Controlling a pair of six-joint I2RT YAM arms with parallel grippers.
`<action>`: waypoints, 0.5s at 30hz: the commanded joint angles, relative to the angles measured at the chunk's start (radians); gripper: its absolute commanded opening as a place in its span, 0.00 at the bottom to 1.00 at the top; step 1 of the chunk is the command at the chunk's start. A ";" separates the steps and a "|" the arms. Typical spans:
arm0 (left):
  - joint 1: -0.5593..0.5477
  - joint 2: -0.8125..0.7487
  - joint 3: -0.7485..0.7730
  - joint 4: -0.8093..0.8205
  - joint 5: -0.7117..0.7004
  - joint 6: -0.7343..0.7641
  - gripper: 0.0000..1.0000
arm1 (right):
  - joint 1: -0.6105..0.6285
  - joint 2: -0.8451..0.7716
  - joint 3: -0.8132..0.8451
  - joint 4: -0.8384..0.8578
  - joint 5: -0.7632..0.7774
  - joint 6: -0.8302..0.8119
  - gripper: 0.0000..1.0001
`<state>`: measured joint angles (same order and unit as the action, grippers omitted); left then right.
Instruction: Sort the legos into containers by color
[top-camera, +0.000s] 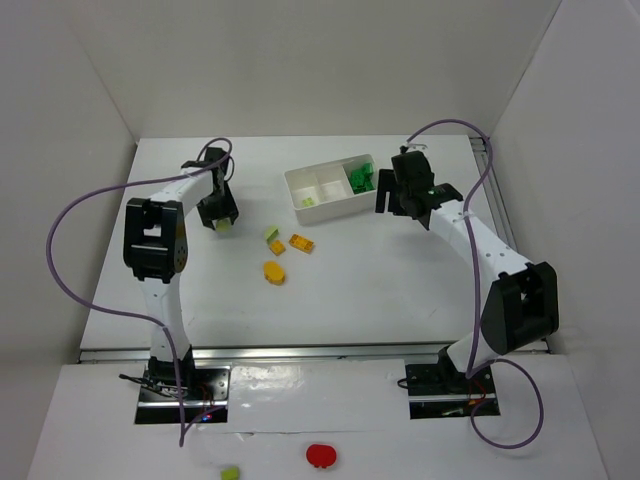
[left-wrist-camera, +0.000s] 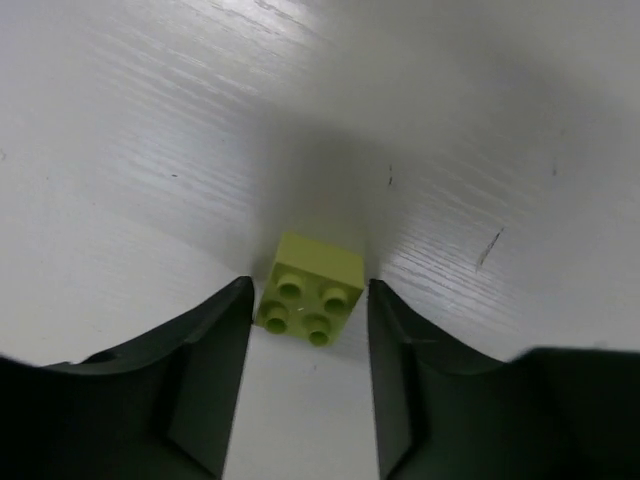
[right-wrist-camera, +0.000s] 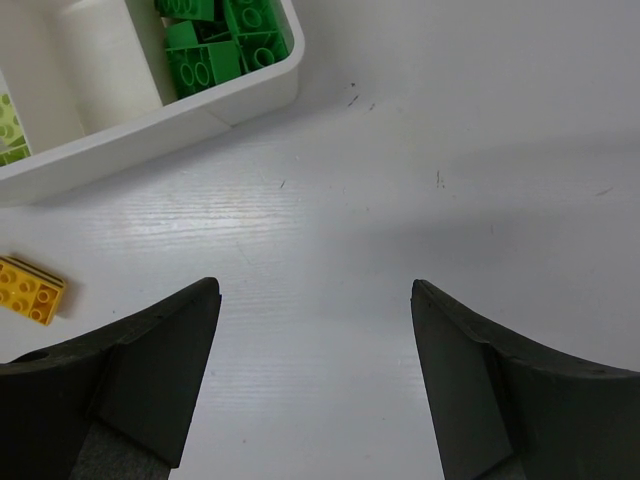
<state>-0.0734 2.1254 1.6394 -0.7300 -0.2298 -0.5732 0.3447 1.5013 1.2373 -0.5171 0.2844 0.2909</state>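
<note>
The left claw (top-camera: 219, 214) is straddling a lime brick (left-wrist-camera: 312, 268) on the counter (top-camera: 400, 285), its jaws sitting just beside the brick's sides; whether they are pressing it cannot be told. The right claw (right-wrist-camera: 315, 290) is hanging open and empty near the tray (right-wrist-camera: 150, 130), whose nearest end compartment is holding green bricks (right-wrist-camera: 222, 45).

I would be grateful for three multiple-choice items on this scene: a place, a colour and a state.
1. From above, which compartment of the tray holds the green bricks? A left B middle C right
2. The brick between the jaws of the left gripper is: A orange B lime-yellow C green
3. The right gripper is: A open, empty B shut on a green brick C shut on an orange brick
1 C: green fills the right end.
2 B: the left wrist view shows lime-yellow.
3 A: its jaws stand wide apart with nothing between.
</note>
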 joint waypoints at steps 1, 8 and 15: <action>-0.002 0.010 0.016 0.000 0.033 0.019 0.56 | 0.016 -0.001 0.044 -0.004 0.016 0.001 0.84; -0.075 -0.116 0.095 -0.011 0.089 0.039 0.34 | 0.025 0.017 0.053 -0.014 0.025 0.001 0.84; -0.238 -0.038 0.391 -0.072 0.204 0.050 0.34 | 0.036 -0.003 0.063 -0.007 0.045 0.010 0.84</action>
<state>-0.2535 2.0983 1.9327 -0.7773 -0.0986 -0.5472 0.3691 1.5135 1.2472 -0.5190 0.3008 0.2947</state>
